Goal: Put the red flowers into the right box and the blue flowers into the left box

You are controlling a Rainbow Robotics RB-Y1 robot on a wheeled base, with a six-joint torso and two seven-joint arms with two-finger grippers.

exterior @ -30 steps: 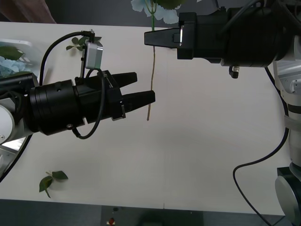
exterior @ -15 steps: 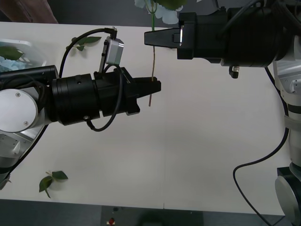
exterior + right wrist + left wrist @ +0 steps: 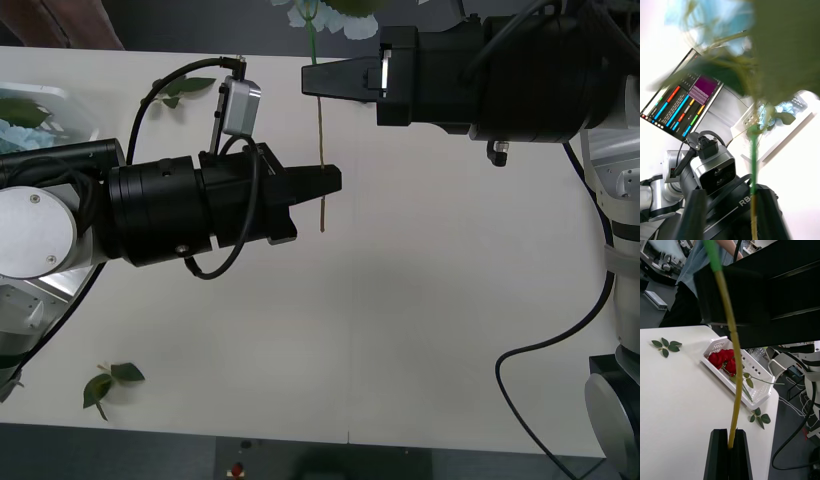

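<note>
Front view: left hand (image 3: 335,181) reaches in from the left over the white counter (image 3: 430,320), fingers pressed together on the lower part of a blue flower's stem (image 3: 321,150). The stem runs up and away from it to the right hand (image 3: 306,80), which points leftward at the far side of the counter and has its fingers open around the same stem higher up, just below the pale-blue head (image 3: 300,12) at the frame's upper edge. Stem held clear of the counter, its tan lower end poking out just past the left hand's fingers.

Left wrist view: the two black fingers (image 3: 718,453) are shut on the stem (image 3: 733,390) — tan near the grip, green toward the right hand. Behind it sits the right box (image 3: 760,378), a white slotted tray near the counter's edge, with red flowers (image 3: 723,359) lying inside, heads together, stems and leaves trailing along the tray. A loose leaf sprig (image 3: 666,347) lies on the counter well apart from the box; another sprig (image 3: 759,418) lies just beside the box's near corner.

Right wrist view: blurred blue head and leaves (image 3: 763,56) close to the lens, green stem (image 3: 753,165) running down to the left hand's body.

Front view, far left edge: the left box (image 3: 50,100) with pale-blue heads (image 3: 18,135) in it — one more leaf sprig (image 3: 108,383) at the counter's near left
</note>
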